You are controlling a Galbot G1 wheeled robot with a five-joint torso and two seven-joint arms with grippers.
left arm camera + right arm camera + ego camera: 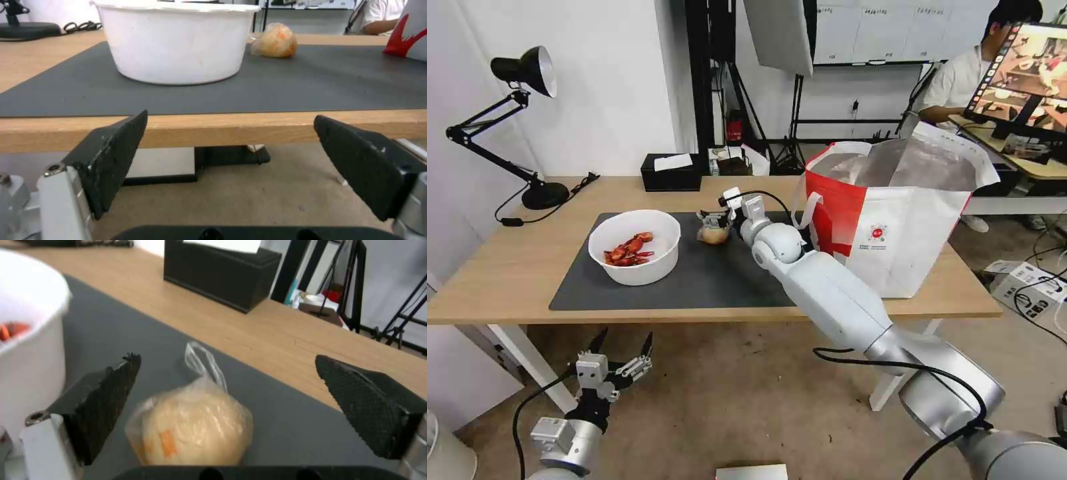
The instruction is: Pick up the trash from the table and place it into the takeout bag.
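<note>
Light-wood desk [514,267] on white legs, smooth, carrying a dark grey rectangular mat [694,280] with a matte face. On the mat: white round bowl [635,247], plain thick wall, red crayfish shells [628,249] heaped inside. Just beside it toward the robot's right, small clear bag [714,233], thin crinkled film knotted above a rounded beige lump with an orange patch.

Right gripper [715,219] reaching over the mat, down at the bag, jaws spread wide, one dark ridged pad [106,400] on each side of the lump; contact with the film impossible to judge. Nothing clamped.

Left gripper [620,347] hanging below the desk's front edge, wide open, flat black pads [118,153] holding nothing, pointed toward the bowl.

At the desk's right end, tall tote [894,227]: white fabric with red panels, silver foil lining, white strap handles, small round red logo. Mouth open, upright.

Behind the mat, black tissue box [672,175] and black desk lamp [520,120].
</note>
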